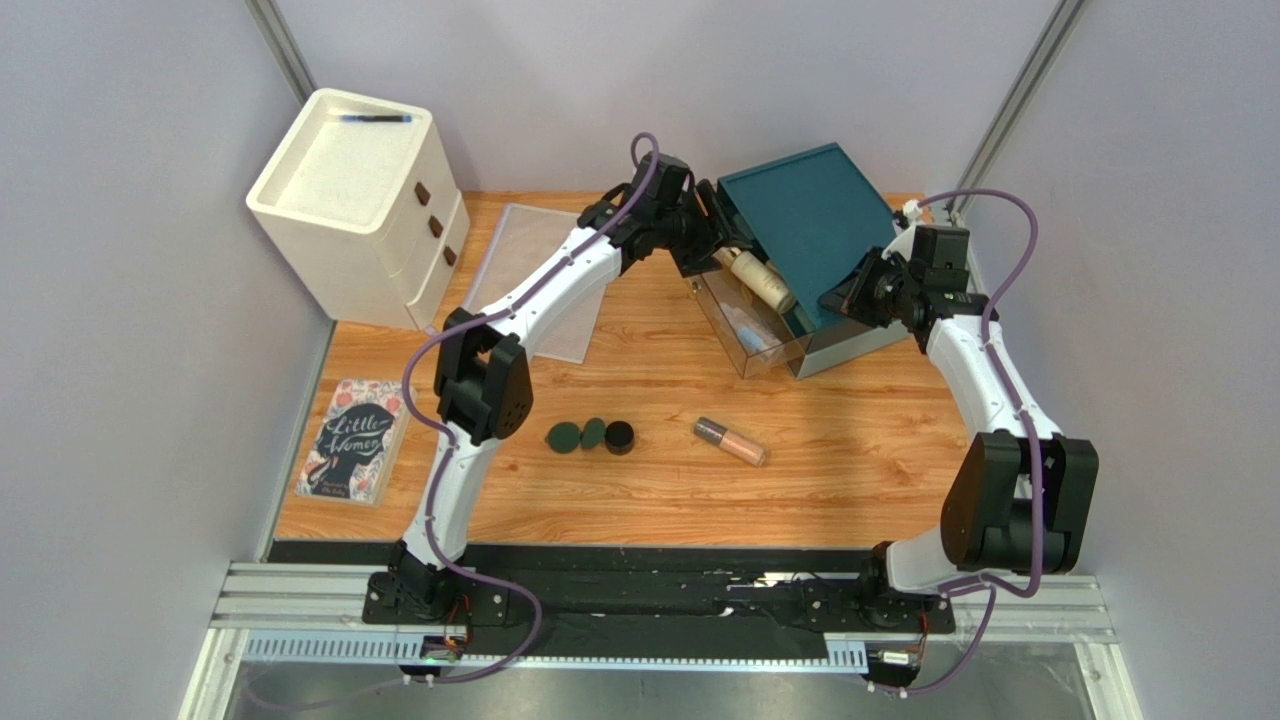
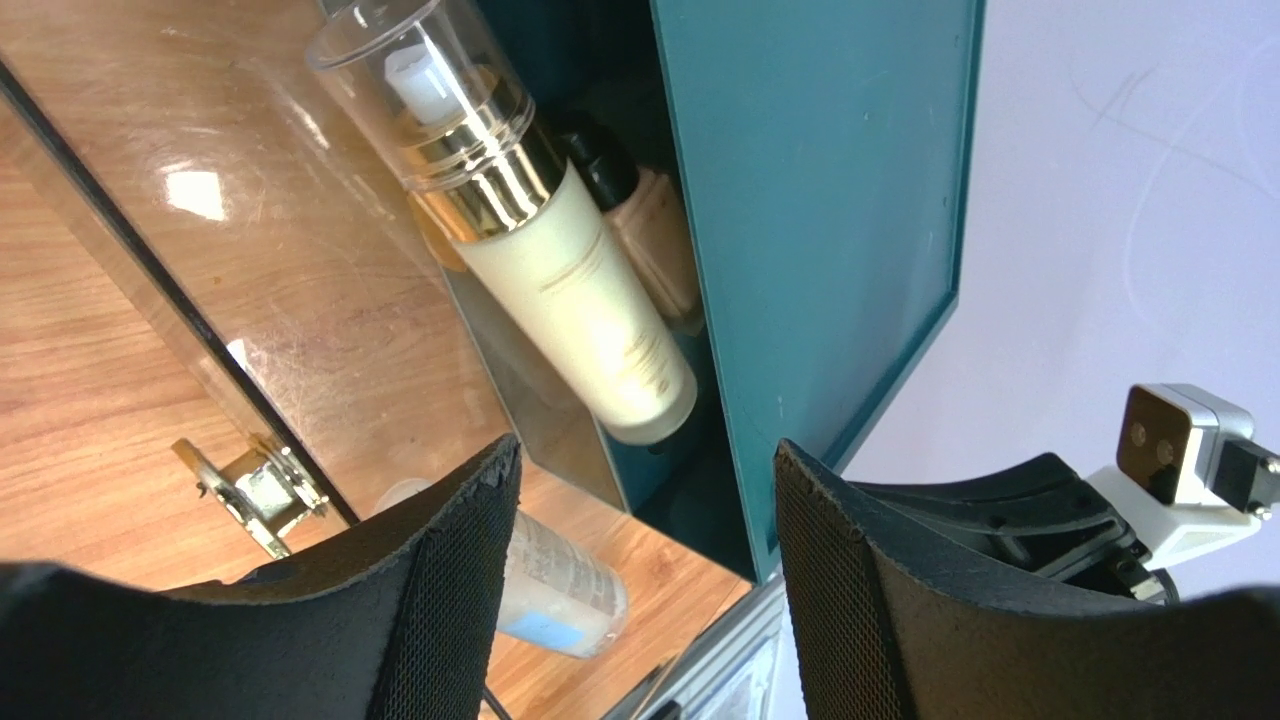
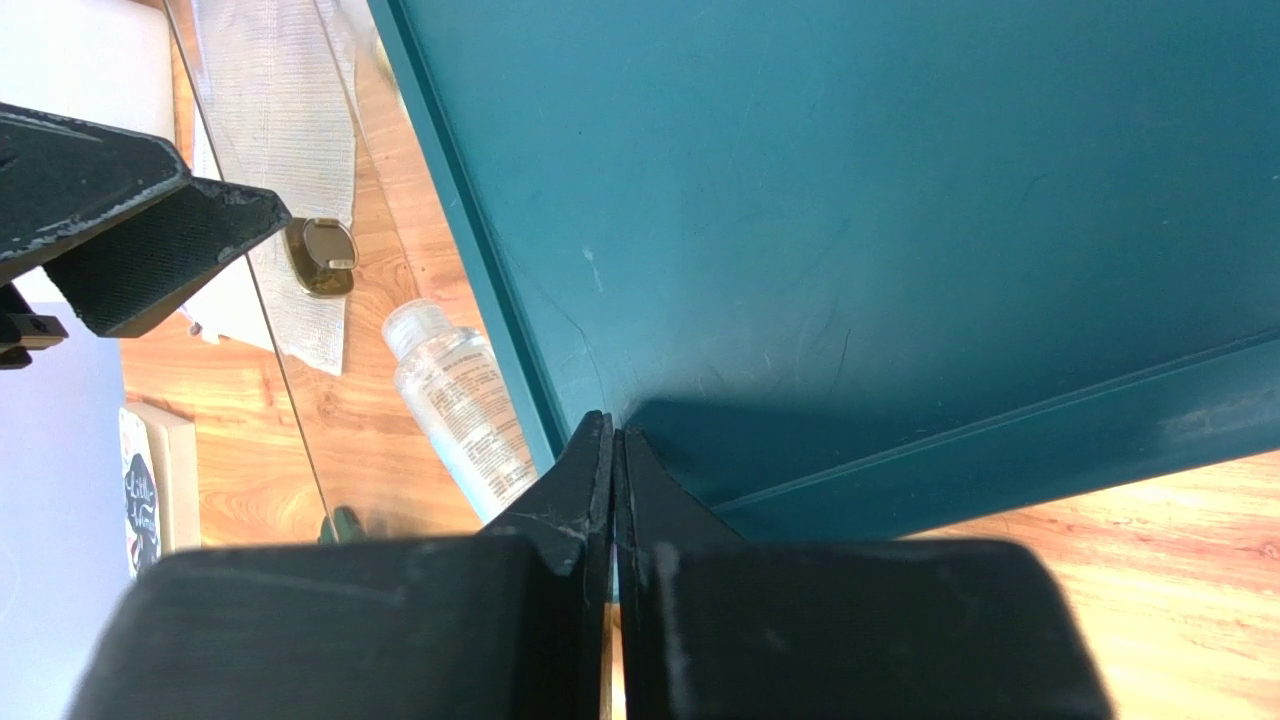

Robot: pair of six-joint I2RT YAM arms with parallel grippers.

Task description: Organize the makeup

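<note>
A cream bottle (image 1: 756,278) (image 2: 571,285) with a gold collar and clear cap lies tilted inside the clear-walled box (image 1: 751,356), beside a beige tube (image 2: 661,225). My left gripper (image 1: 718,240) (image 2: 646,458) hovers open just above it, holding nothing. A clear bottle (image 2: 564,585) (image 3: 458,405) lies on the box floor. The teal lid (image 1: 804,225) (image 3: 842,195) stands raised. My right gripper (image 1: 860,296) (image 3: 616,428) is shut, its tips at the lid's lower edge. Three dark round compacts (image 1: 594,435) and a pinkish tube (image 1: 730,441) lie on the table's middle.
A white drawer unit (image 1: 361,188) with a pen (image 1: 373,117) on top stands at the back left. A clear zip pouch (image 1: 526,263) lies beside it, under the left arm. An illustrated book (image 1: 353,438) lies at the left edge. A gold clasp (image 2: 256,488) sits on the box's front wall.
</note>
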